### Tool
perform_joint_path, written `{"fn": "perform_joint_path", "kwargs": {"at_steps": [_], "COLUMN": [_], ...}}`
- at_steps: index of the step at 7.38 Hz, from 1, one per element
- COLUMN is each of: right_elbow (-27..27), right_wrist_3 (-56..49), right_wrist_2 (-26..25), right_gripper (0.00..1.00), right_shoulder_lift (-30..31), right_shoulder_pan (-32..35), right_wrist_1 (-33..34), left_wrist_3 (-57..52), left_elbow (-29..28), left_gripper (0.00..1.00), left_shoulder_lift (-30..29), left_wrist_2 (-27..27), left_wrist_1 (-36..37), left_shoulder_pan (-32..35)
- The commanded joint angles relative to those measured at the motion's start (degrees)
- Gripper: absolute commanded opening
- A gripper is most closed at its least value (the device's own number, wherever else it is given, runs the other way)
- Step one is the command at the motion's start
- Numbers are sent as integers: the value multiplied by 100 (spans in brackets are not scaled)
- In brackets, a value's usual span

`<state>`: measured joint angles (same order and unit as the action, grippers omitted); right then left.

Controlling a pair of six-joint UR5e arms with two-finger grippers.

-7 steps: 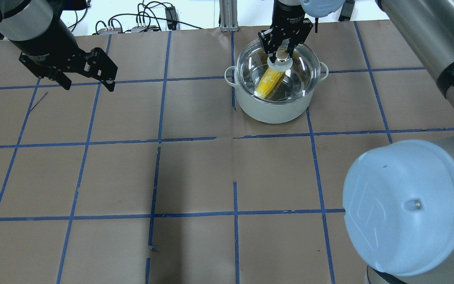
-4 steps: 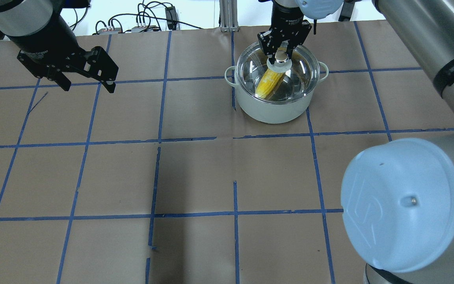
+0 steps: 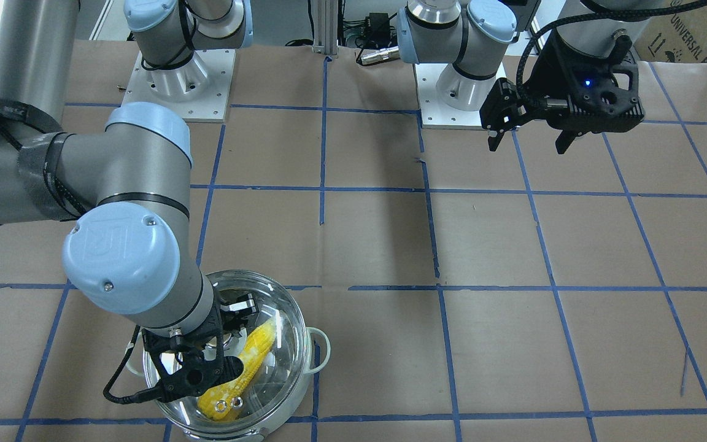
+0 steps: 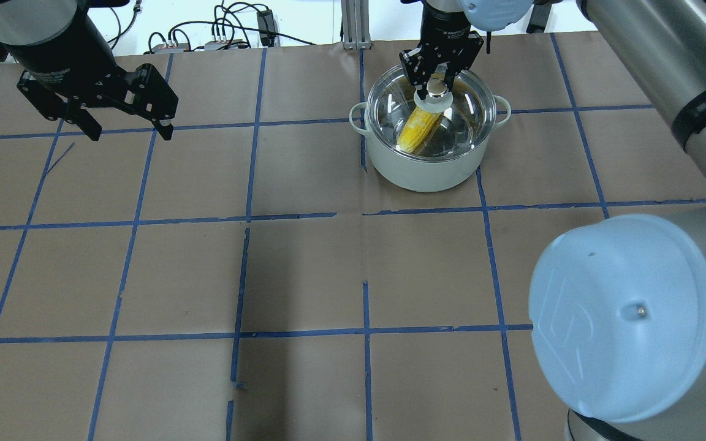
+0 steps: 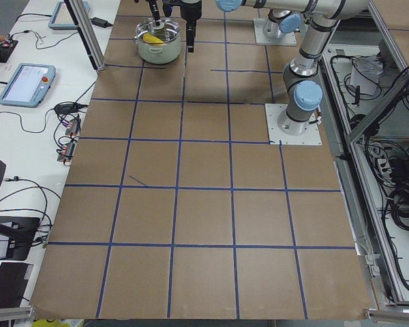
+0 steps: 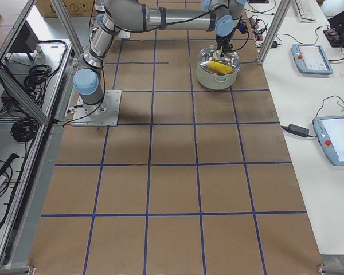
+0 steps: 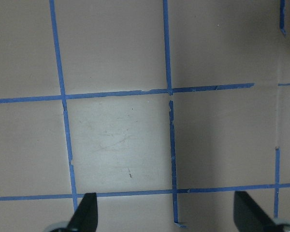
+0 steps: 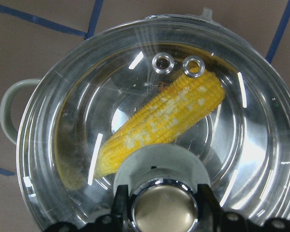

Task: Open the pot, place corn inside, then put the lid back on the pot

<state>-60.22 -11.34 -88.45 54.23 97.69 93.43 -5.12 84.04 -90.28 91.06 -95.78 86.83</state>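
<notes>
The mint-green pot (image 4: 420, 174) stands at the far right of the table. The yellow corn (image 4: 417, 131) lies inside it, seen through the glass lid (image 4: 460, 125), which rests on the pot's rim. My right gripper (image 4: 436, 86) is above the lid with its fingers closed on the metal knob (image 8: 163, 208). The right wrist view shows the corn (image 8: 159, 121) under the lid and the two vent rings (image 8: 163, 63). My left gripper (image 4: 130, 136) is open and empty, hovering above the table at the far left.
Brown paper with blue tape grid lines (image 4: 304, 214) covers the table. Cables and boxes (image 4: 218, 37) lie beyond the far edge. My right arm's elbow (image 4: 622, 318) fills the near right corner of the overhead view.
The lid has stayed still with my right gripper and still sits on the pot. My left gripper has drifted a little left and away.
</notes>
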Motion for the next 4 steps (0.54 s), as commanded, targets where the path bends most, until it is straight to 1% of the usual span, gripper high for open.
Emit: {"fn": "perform_joint_path", "kwargs": {"at_steps": [1,2,3,4], "right_elbow": [2,-7,-7,-16], "right_wrist_3": [0,0,9,9], "right_wrist_2": [-5,4,4,12], "right_gripper": [30,32,41,71], "right_shoulder_lift": [0,0,0,-9], "right_shoulder_pan": [-4,-4,-4,-4], "right_wrist_1": [52,53,53,131], "left_wrist_3": [11,11,11,11], "left_elbow": [16,16,25,42], "left_gripper": [100,100,100,100], "left_shoulder_lift": [-7,-7,-7,-7], "left_wrist_2": [8,-1,8,-1], "left_wrist_1": [16,16,16,24], "left_shoulder_pan": [1,1,1,1]}}
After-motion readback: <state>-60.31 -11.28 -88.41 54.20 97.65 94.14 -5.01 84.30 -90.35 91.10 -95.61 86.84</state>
